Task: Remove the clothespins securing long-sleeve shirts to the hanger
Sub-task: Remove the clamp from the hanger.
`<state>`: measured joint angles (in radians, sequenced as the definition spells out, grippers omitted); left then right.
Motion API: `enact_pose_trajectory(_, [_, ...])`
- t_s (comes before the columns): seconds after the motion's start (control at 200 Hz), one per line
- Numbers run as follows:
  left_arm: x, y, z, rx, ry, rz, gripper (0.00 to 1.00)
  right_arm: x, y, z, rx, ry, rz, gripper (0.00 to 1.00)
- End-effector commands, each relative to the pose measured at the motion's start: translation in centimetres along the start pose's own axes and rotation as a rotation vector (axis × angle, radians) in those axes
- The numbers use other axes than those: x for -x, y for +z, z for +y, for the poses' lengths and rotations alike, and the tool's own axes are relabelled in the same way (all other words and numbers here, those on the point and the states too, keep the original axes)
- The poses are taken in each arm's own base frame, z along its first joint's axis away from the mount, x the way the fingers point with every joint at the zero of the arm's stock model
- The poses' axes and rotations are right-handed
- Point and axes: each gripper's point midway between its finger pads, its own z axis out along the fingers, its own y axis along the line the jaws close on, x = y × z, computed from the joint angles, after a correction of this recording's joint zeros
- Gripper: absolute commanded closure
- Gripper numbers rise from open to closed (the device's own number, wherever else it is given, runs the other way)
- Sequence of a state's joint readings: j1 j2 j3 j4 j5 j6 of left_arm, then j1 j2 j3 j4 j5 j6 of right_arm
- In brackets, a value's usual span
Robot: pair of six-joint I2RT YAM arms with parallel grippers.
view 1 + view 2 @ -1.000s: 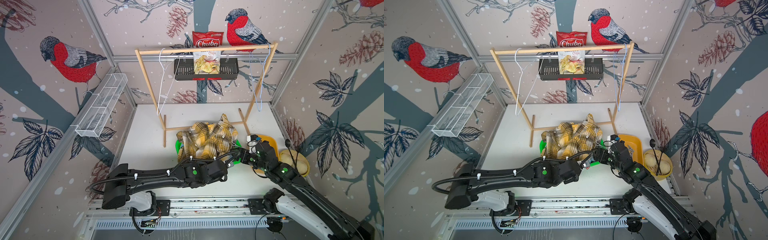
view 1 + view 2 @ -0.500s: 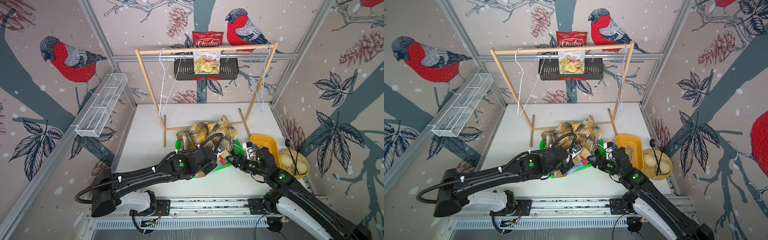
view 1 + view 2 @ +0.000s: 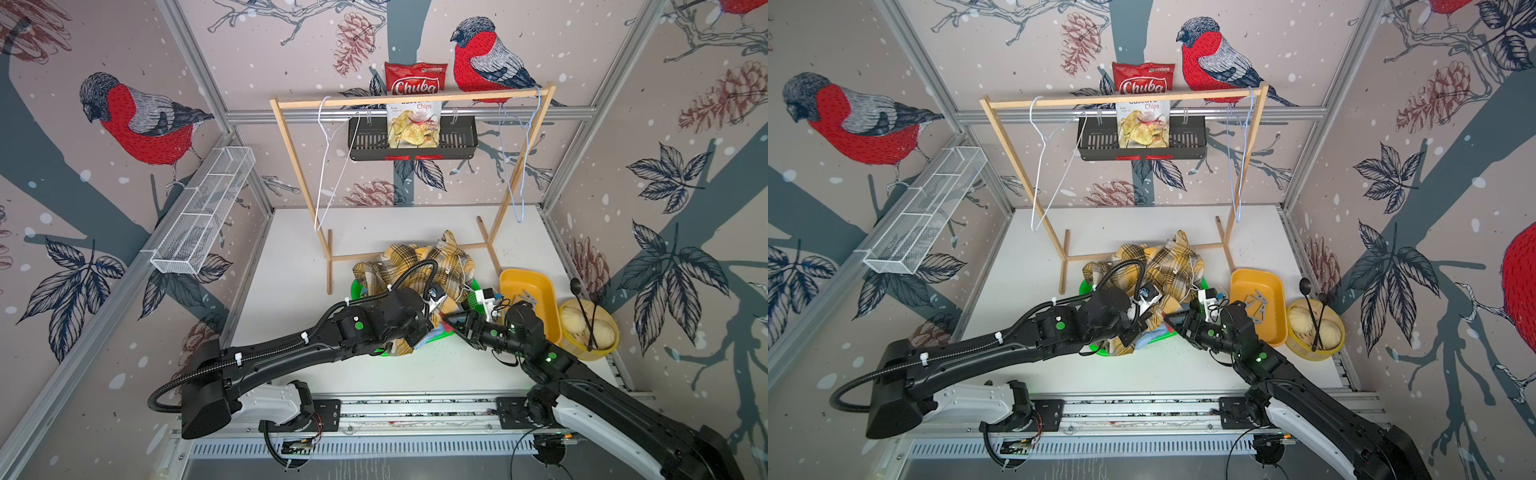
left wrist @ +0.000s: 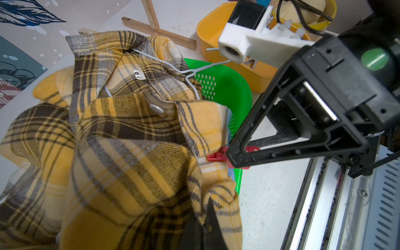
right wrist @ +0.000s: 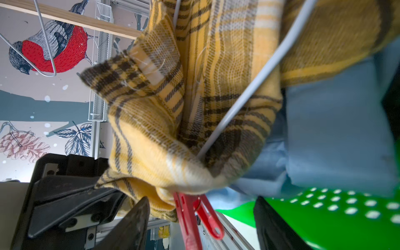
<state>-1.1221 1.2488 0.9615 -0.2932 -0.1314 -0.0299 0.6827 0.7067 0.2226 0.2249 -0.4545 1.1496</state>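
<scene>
At near rim of green basket point(image 4: 227, 86), red clothespin point(image 4: 216, 156) bites hem of yellow plaid shirt point(image 4: 121, 138). Its long axis runs straight out from hem, handle end twd right gripper point(image 5: 201, 203). That gripper's jaws stand wide, one each side of pin. Left gripper point(image 4: 203, 216) is pinched tight on same shirt's fabric. Light blue shirt point(image 5: 335, 129) lies beneath plaid; white wire hanger point(image 4: 173, 65) is threaded thru plaid.

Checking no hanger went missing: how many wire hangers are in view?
3. A white hanger hangs near one end of the wooden rail, a light blue hanger near the other; a third hanger lies inside the yellow plaid shirt. Others may hide under it.
</scene>
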Motion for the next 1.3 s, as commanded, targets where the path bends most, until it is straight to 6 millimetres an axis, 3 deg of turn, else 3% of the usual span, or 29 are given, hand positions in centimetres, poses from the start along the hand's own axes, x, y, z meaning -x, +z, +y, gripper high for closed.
enact_pose_trajectory(0.0, [1.3, -0.1, -0.2, -0.022, -0.034, -0.057, 1.00, 0.3, 0.1, 2.5, 0.122, -0.002, -0.014, 0.26])
enact_pose_trajectory(0.395, [0.7, 0.5, -0.3, -0.032, -0.045, -0.042, 1.00, 0.9, -0.5, 4.0, 0.215, 0.030, -0.083, 0.39])
enact_pose_trajectory(0.625, [0.4, 0.6, -0.3, -0.031, -0.048, -0.035, 1.00, 1.1, -0.7, 3.3, 0.194, 0.058, -0.106, 0.49])
enact_pose_trajectory(0.946, [0.3, 0.7, -0.5, -0.043, -0.046, -0.034, 1.00, 0.4, -0.1, 1.9, 0.128, 0.077, -0.071, 0.51])
enact_pose_trajectory(1.296, [0.1, 1.0, -0.7, -0.053, -0.043, -0.023, 1.00, 0.4, 0.1, 1.4, 0.108, 0.086, -0.065, 0.64])
